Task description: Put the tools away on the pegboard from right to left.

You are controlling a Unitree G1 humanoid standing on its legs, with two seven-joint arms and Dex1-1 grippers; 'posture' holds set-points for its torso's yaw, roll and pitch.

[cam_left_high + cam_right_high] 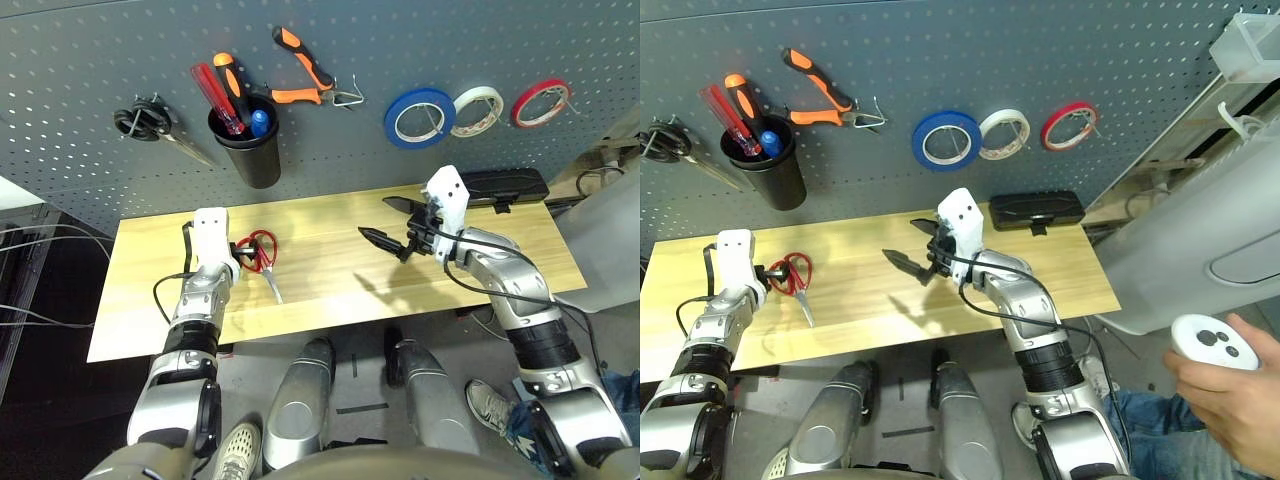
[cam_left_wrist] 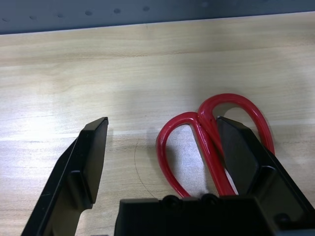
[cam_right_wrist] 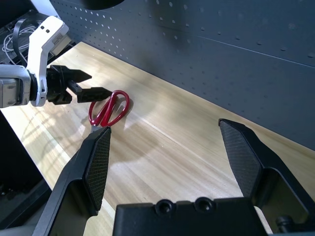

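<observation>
**Hidden and cut off**

Blades of the red-handled scissors (image 2: 211, 142) lost behind the left pincer (image 2: 162, 147) body in the wrist view (only loops visible). Black-handled scissors (image 1: 665, 140) clipped by the picture edge. Screwdriver (image 1: 259, 123) shaft sunk out of sight inside the black cup (image 1: 250, 150).

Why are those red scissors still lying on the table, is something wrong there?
They're the one tool not put away. The red-handled scissors lie flat on the wooden table, while the pliers, screwdriver and blue tape roll already sit on the pegboard. The left claw is open at the handles. Nothing looks broken or spilled.
</observation>
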